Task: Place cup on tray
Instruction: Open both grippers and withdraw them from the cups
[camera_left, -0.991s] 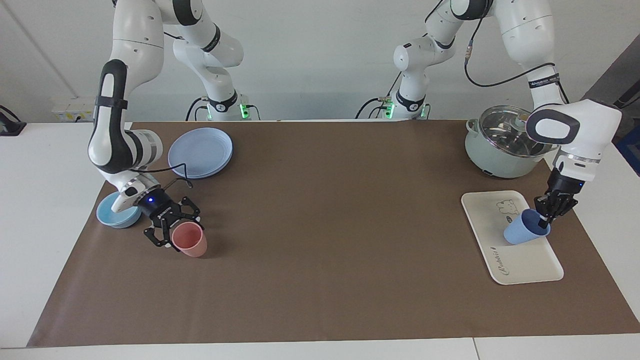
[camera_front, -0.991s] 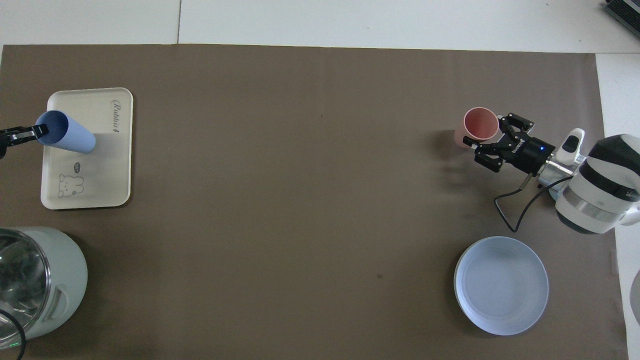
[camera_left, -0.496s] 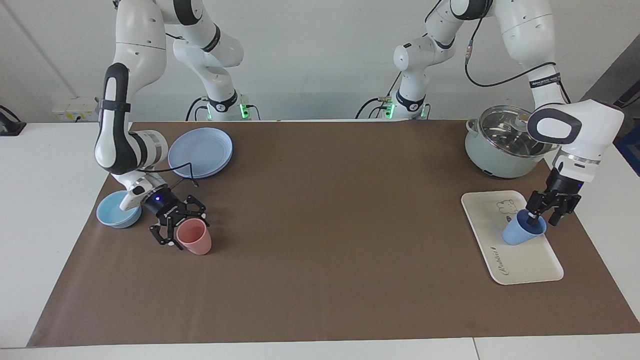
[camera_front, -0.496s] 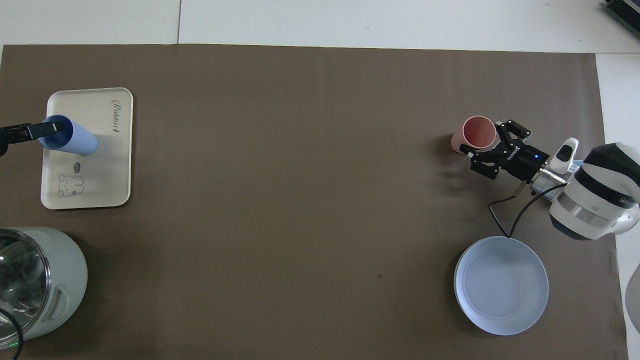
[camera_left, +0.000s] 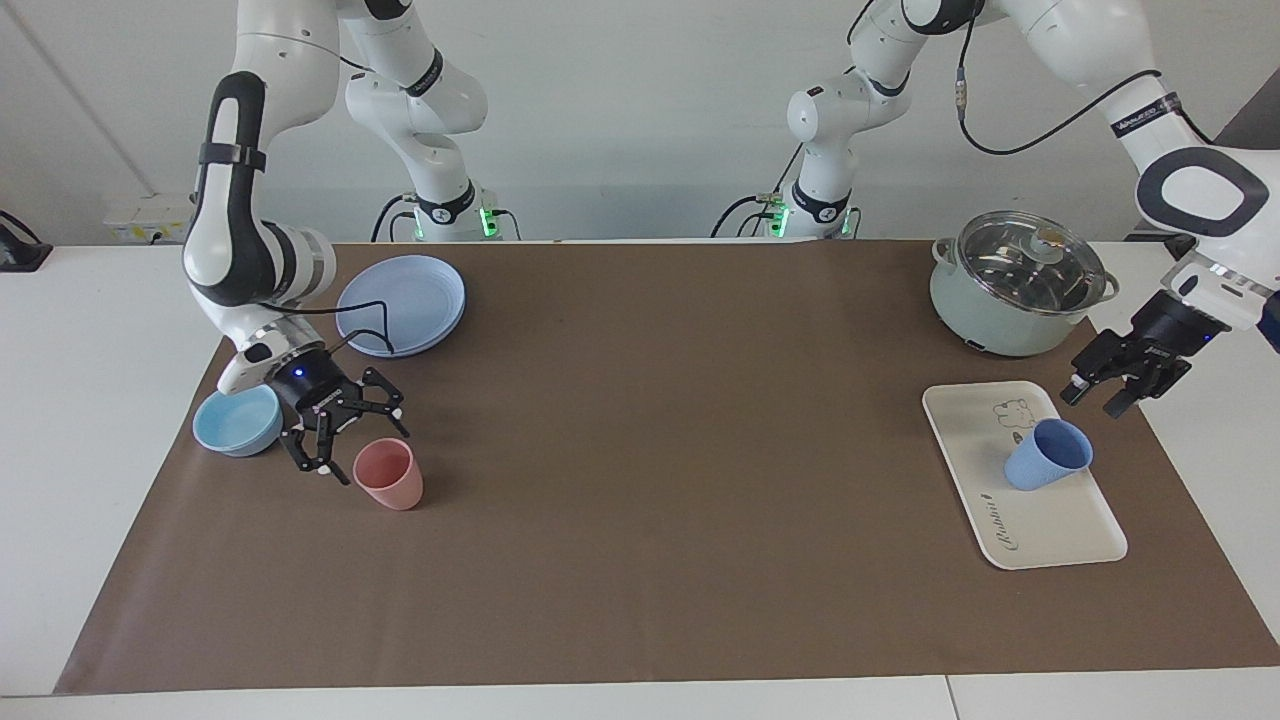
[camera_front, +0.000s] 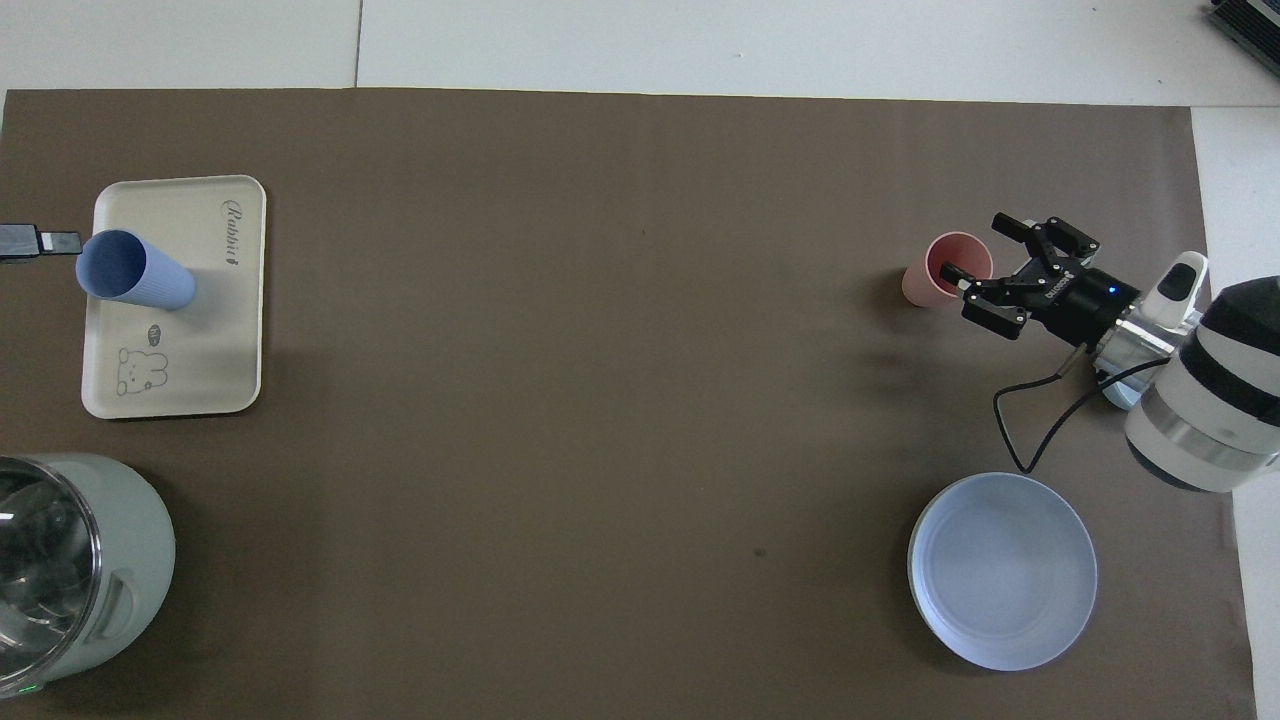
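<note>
The periwinkle-blue cup (camera_left: 1045, 456) stands mouth up on the cream-white tray (camera_left: 1060, 530), near the middle. It also shows in the overhead view (camera_front: 135, 272) on the tray (camera_front: 215, 330). My left gripper (camera_left: 1092, 398) is open and empty, raised over the tray's edge at the left arm's end of the table, clear of the cup. Only its fingertip (camera_front: 58, 242) shows in the overhead view. My right gripper (camera_left: 352, 450) is open and empty close beside a pink tumbler (camera_left: 390, 476).
The pink tumbler (camera_front: 935, 280) stands at the right arm's end. A low light-blue bowl (camera_left: 235, 422) sits beside it. A round blue plate (camera_front: 1003, 570) lies nearer to the robots. A lidded green pot (camera_left: 1010, 285) stands nearer to the robots than the tray.
My left gripper has let go of the cup, opened and drawn up and away from it. My right gripper has come off the pink tumbler, which now stands on the table.
</note>
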